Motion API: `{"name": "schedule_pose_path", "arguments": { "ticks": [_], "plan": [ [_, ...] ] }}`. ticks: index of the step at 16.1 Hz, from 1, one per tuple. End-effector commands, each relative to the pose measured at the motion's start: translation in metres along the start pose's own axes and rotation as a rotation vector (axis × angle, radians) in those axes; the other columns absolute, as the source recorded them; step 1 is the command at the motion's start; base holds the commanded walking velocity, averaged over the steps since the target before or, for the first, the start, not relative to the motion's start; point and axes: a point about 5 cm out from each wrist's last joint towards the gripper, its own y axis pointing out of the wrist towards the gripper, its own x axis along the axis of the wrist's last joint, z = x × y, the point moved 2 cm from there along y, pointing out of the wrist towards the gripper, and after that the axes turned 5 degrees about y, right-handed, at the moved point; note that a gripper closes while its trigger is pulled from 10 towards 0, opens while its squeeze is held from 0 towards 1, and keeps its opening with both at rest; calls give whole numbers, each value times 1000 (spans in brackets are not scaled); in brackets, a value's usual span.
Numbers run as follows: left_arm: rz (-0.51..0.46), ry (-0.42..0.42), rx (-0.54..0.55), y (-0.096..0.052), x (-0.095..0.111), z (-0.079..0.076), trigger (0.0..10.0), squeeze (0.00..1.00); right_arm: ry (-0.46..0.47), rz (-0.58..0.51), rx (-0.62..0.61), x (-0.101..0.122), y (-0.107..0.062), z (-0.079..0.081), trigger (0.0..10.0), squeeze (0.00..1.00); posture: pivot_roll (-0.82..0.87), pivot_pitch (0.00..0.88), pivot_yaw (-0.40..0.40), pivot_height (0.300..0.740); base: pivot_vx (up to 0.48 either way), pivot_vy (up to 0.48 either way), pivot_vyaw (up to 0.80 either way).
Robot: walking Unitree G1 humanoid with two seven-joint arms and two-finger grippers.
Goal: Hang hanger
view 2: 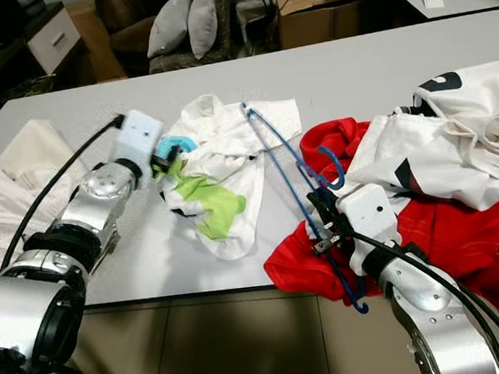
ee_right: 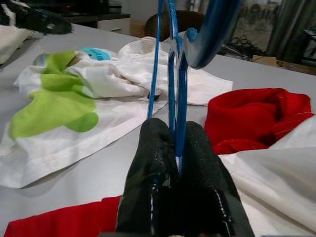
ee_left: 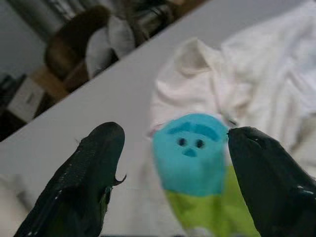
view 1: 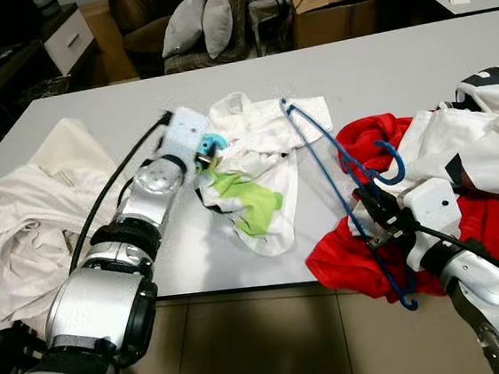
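Hanger (view 1: 341, 164) sits pinched in the right gripper (view 1: 376, 220) at the counter's (view 1: 379, 57) near edge, long axis running away toward the white shirt (view 1: 257, 173). Farther left, the left gripper (ee_left: 173, 168) hovers spread over that shirt's blue print.

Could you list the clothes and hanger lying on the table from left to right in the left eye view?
Cream garment → white shirt with green and blue print → blue hanger → red garment → white garment with black markings.
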Motion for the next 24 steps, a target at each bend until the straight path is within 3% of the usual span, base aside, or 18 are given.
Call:
{"name": "schedule_pose_path", "arguments": {
  "ticks": [1,3,5,6,7,8,12,13,16,17,18,22,24],
  "plan": [
    [-43,-64,10,-3,5,17,10000,0,-3,-2,-25,0,-3,-3,10000,0,-125,0,181,740,0,0,0],
    [-116,-215,-207,-7,7,8,10000,0,4,-4,-24,0,-6,-3,10000,0,-122,0,184,740,0,0,0],
    [-163,-151,-600,-23,1,-24,10000,0,7,4,14,-1,-7,0,10000,0,-116,0,184,740,0,0,0],
    [-144,-67,-781,-34,-9,-39,10000,0,12,9,34,-2,-8,1,10000,0,-110,0,179,740,0,0,0],
    [-144,-67,-781,-34,-9,-39,10000,0,12,9,34,-2,-8,1,10000,0,-110,0,179,740,0,0,0],
    [-95,7,-803,-37,-22,-46,10000,0,10,30,78,-3,-9,4,10000,0,-106,0,178,740,0,0,0],
    [72,92,-770,-41,-57,-76,10000,0,2,62,127,-7,-15,8,10000,0,-111,0,184,740,0,0,0],
    [104,48,-793,-45,-66,-87,10000,0,6,64,129,-8,-15,9,10000,0,-113,0,187,740,0,0,0],
    [141,29,-777,-47,-75,-96,10000,0,11,66,130,-8,-16,9,10000,0,-116,0,191,740,0,0,0],
    [132,8,-753,-46,-74,-97,3412,0,13,65,125,-8,-17,9,10000,0,-117,0,192,740,0,0,0],
    [121,-32,-706,-43,-72,-95,0,0,13,66,123,-8,-17,8,10000,0,-114,0,191,740,0,0,0],
    [97,-147,-628,-37,-64,-87,0,0,1,59,100,-7,-16,4,10000,0,-109,0,187,740,0,0,0],
    [72,-243,-576,-32,-58,-81,0,0,-12,48,64,-5,-15,-3,10000,0,-106,0,178,740,0,0,0]
  ]
}}
